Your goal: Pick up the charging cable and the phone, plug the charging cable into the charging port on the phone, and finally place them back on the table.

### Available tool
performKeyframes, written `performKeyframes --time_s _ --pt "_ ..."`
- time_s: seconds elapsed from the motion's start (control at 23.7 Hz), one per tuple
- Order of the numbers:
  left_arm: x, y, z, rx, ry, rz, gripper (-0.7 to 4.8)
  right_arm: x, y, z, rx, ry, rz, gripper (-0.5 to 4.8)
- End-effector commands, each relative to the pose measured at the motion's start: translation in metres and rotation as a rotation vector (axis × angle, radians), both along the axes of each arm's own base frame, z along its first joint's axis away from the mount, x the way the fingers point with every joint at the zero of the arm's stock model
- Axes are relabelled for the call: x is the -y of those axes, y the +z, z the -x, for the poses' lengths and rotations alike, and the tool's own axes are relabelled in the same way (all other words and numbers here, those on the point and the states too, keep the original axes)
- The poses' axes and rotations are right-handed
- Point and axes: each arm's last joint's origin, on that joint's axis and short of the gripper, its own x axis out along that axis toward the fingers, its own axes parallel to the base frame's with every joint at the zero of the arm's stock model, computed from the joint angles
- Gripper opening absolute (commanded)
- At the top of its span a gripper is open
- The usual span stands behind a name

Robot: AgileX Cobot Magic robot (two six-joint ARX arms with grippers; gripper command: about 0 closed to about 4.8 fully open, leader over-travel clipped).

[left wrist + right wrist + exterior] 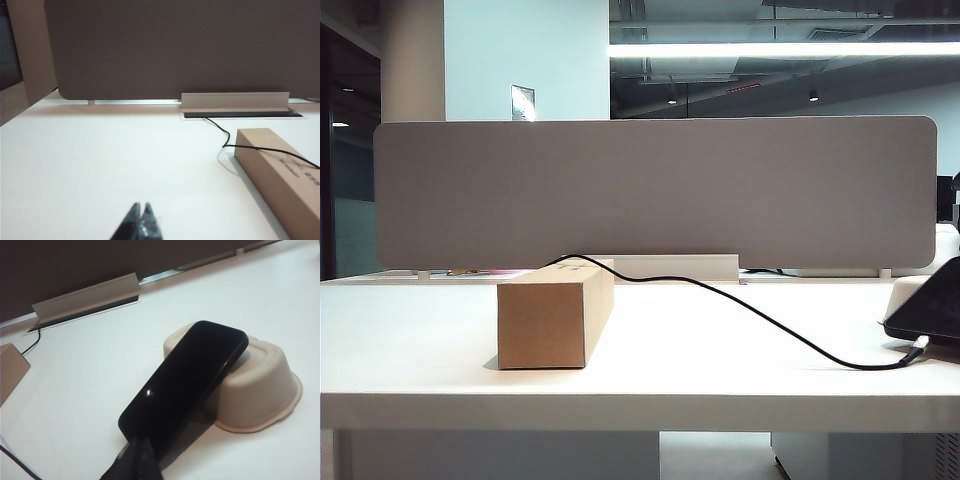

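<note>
2 closed grippers: left gripper (141, 216), right gripper (139, 452); 1 phone (187, 379), 1 charging cable (760, 318).

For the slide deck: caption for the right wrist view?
Shut right gripper near the phone, which leans on an upturned beige bowl.

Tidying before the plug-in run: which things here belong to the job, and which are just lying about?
Job: charging cable, phone, table, left gripper and right gripper, both shut and empty.

Lying about: cardboard box, upturned pulp bowl propping the phone, grey divider.
</note>
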Motion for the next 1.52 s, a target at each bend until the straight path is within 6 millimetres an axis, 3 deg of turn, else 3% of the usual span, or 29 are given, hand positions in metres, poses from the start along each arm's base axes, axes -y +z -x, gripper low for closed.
performKeyframes --time_s 0.04,1.52 --pt "-0.0003 0.0009 0.0001 0.002 0.008 0.005 -0.06 0.0001 -0.0008 -0.0002 0.007 -0.005 0.004 -0.05" --pt "-0.002 -0.0067 -0.0005 -0.076 0.067 0.011 -0.05 0.0001 -0.0008 -0.0002 0.007 -0.005 0.003 -0.05"
